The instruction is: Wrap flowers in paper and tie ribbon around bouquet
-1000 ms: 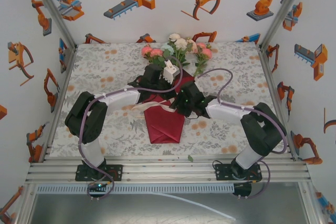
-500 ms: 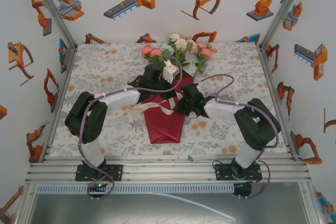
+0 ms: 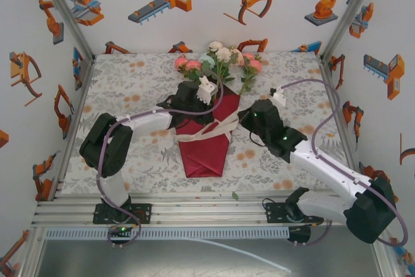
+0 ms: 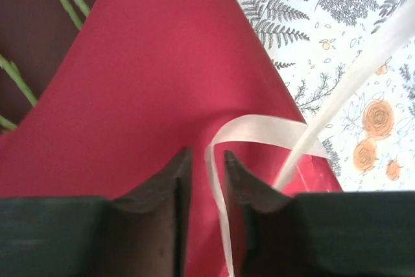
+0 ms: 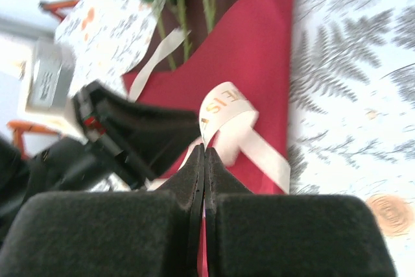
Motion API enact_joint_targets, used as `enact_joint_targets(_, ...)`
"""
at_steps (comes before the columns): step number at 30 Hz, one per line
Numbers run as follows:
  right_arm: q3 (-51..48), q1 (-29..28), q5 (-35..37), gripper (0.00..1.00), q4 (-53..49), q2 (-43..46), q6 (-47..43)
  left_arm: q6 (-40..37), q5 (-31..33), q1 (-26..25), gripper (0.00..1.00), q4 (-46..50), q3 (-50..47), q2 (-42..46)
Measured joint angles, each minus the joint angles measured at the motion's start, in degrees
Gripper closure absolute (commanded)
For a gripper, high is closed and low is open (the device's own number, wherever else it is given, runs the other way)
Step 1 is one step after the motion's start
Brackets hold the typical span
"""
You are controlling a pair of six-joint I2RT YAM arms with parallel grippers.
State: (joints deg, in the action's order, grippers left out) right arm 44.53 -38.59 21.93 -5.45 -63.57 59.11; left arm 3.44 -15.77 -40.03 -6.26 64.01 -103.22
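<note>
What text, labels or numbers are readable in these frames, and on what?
"EIS": gold letters on the ribbon loop lying on the red paper; the rest of the word curls out of sight.
Label on the pale box at far left: print too blurred to read.

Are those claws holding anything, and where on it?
The right gripper pinches the ribbon just below its loop; the left gripper is open, ribbon passing loosely between its jaws.
</note>
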Motion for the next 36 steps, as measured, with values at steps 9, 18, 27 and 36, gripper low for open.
enact_joint_targets(9, -0.1, 1.6, 7.3, 1.00, -5.3, -4.9, -2.0, 16.5, 19.5, 6.9, 0.52, 2.1, -8.5, 17.1)
enact_joint_targets(18, 0.9, 3.5, 2.4, 1.00, -3.2, -10.5, -4.1, 33.4, 16.1, 22.8, 0.65, 9.1, -13.1, 13.5)
enact_joint_targets(27, 2.1, 3.5, -2.5, 1.00, -1.8, -12.6, -4.8, 53.0, 6.9, 22.3, 0.58, 16.3, -15.7, 11.5)
enact_joint_targets(36, 2.3, 3.5, -3.4, 1.00, -0.8, -13.1, -4.8, 62.0, 5.1, 20.8, 0.71, 17.2, -16.9, 10.3)
